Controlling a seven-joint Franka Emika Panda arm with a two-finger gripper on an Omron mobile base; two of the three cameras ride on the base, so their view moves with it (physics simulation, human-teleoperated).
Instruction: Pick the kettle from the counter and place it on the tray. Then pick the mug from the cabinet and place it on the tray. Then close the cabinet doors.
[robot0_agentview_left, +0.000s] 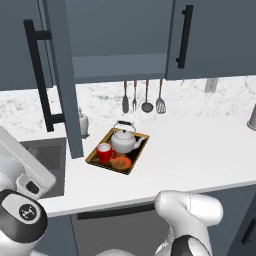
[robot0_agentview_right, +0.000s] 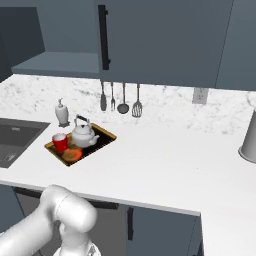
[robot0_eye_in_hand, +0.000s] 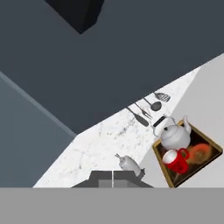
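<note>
At the far left of the left base view, a cabinet door (robot0_agentview_left: 62, 75) is standing swung open toward the room, edge-on, with its long black bar handle (robot0_agentview_left: 40, 75) facing left. Below it, the dark sink (robot0_agentview_left: 42, 160) is sitting sunk into the counter (robot0_agentview_left: 200, 150), and a small white dispenser bottle (robot0_agentview_left: 83, 122) is standing against the back wall just right of the sink.

Moving right, the tray (robot0_agentview_left: 118, 151) is lying on the counter at an angle, just right of the open door's lower edge. The mug (robot0_agentview_left: 104, 152) is sitting on the tray's near left part, and the kettle (robot0_agentview_left: 124, 140) is sitting just beside it, behind and to its right, with its spout pointing right. The orange-red spot (robot0_agentview_left: 121, 162) is showing on the tray surface in front of them.

Above the tray, the cabinet (robot0_agentview_left: 120, 60) is standing open, its shelf showing bare. Four utensils (robot0_agentview_left: 142, 97) are hanging on the wall below it. Further right, the other cabinet door (robot0_agentview_left: 215, 37) is lying closed and flat with its handle at its left edge. A grey cylinder (robot0_agentview_left: 252, 117) is standing at the far right of the counter.

The gripper's jaws are fully closed and holding nothing. In the hand view, the tray (robot0_eye_in_hand: 210, 159), mug (robot0_eye_in_hand: 176, 161) and kettle (robot0_eye_in_hand: 175, 134) are lying well apart from the hand, off to the lower right.
</note>
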